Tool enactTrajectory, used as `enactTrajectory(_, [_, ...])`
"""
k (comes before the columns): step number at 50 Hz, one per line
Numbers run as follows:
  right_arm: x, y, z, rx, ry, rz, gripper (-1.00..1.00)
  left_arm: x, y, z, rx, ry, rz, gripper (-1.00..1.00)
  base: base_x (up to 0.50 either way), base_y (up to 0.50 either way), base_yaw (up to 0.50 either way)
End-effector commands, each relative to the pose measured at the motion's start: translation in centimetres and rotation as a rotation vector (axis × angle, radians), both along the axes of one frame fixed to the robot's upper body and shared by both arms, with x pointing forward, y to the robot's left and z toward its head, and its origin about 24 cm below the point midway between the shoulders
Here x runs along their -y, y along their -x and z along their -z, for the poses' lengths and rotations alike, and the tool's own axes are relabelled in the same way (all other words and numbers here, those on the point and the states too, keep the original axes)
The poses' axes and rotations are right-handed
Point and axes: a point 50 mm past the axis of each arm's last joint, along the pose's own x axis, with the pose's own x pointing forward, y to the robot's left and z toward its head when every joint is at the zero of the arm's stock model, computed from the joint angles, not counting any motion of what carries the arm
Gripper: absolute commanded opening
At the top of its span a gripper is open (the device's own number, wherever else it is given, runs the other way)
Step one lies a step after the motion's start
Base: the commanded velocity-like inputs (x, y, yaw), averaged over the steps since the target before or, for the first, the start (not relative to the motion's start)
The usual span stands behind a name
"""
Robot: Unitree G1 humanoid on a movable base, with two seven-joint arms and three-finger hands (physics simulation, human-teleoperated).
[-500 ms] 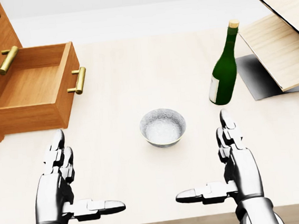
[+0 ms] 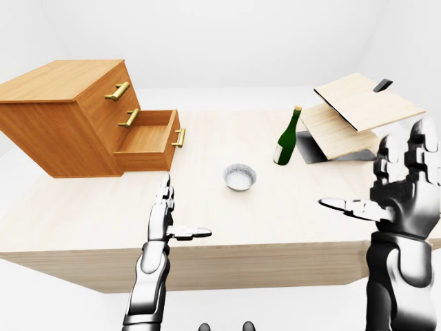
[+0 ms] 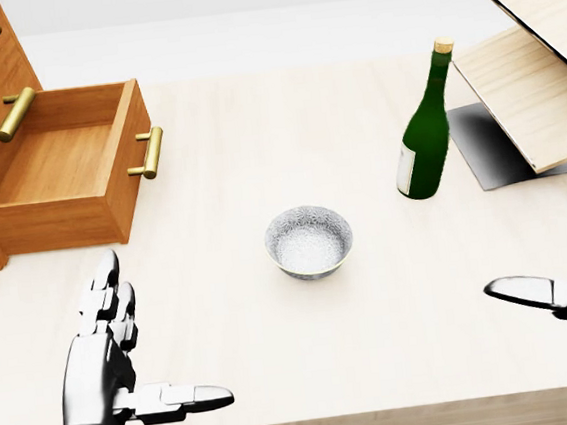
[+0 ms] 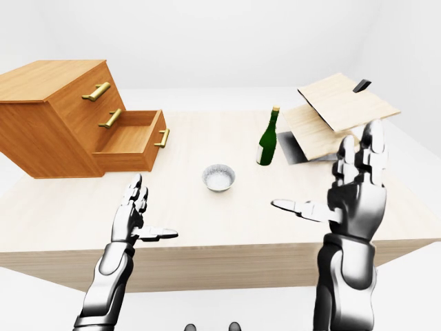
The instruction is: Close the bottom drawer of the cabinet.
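Bottom drawer (image 3: 64,178) of the wooden cabinet (image 2: 65,117) stands pulled out, at the upper left of the head view. Its long axis runs out from the cabinet face toward the view's right, brass handle (image 3: 149,152) on the leading panel facing the bowl side. Warm orange-brown wood, plain inside, nothing visible in it. Two upper drawers sit flush, each with a brass handle.

Green bottle (image 3: 425,137) upright, cork top, pale label (no writing legible).

Left hand (image 3: 112,360) hovers over the table (image 3: 276,344), below the drawer, fingers close together, thumb out, holding nothing. Right hand (image 4: 355,193) raised at the right, thumb also out, empty.

Grey bowl (image 3: 308,241) mid-table; slanted wooden boards (image 2: 362,114) at the right.
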Motion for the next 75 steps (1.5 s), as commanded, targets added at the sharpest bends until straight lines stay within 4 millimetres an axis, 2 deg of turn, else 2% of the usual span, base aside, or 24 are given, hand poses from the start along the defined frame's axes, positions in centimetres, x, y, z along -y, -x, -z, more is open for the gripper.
enactTrajectory(1, [2.7, 9.0, -9.1, 0.498, 0.104, 0.183, 1.00, 0.0, 0.0, -0.1, 0.000, -0.002, 0.002, 1.00, 0.00, 0.00, 0.00])
enactTrajectory(6, [3.6, 10.3, -9.4, 0.527, 0.070, 0.208, 1.00, 0.0, 0.0, -0.2, 0.002, -0.001, 0.003, 1.00, 0.00, 0.00, 0.00])
enactTrajectory(12, [3.0, 9.4, -8.7, 0.474, 0.076, 0.172, 1.00, 0.1, 0.1, 0.0, 0.002, -0.008, 0.007, 1.00, 0.00, 0.00, 0.00])
enactTrajectory(26, [3.2, 9.5, -8.5, 0.464, 0.079, 0.177, 1.00, 0.0, 0.0, 0.1, 0.001, -0.007, 0.001, 1.00, 0.00, 0.00, 0.00])
enactTrajectory(75, [2.9, 9.4, -8.3, 0.453, 0.094, 0.160, 1.00, -0.1, 0.0, -0.2, 0.005, -0.004, -0.002, 1.00, 0.16, 0.00, 0.00])
